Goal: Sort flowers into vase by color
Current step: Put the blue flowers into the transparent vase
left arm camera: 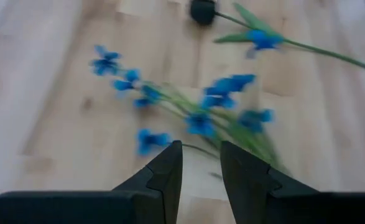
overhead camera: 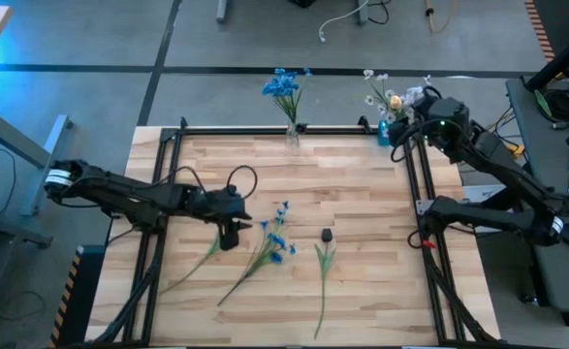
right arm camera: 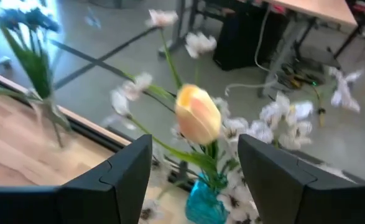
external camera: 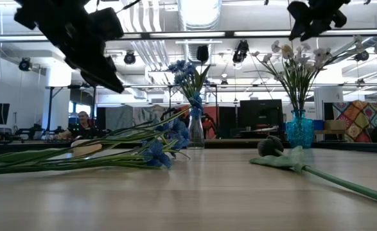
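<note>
Left gripper (overhead camera: 230,238) hovers with fingers (left arm camera: 166,177) slightly parted, nothing between them, the blue flowers (left arm camera: 201,118) lying on the table (overhead camera: 362,194) just past the tips. Right gripper (right arm camera: 194,177) spreads wide over the blue vase (right arm camera: 204,202), a yellow-orange bloom (right arm camera: 198,115) and white blossoms just beyond the fingers (the high view shows that too). From the low view, the clear vase (external camera: 195,131) already holds blue flowers, and 1 dark-headed stem (external camera: 284,157) lies apart.

Open lab hall, ceiling ducts (external camera: 198,13), monitors (external camera: 259,112), seated person (external camera: 82,122)
</note>
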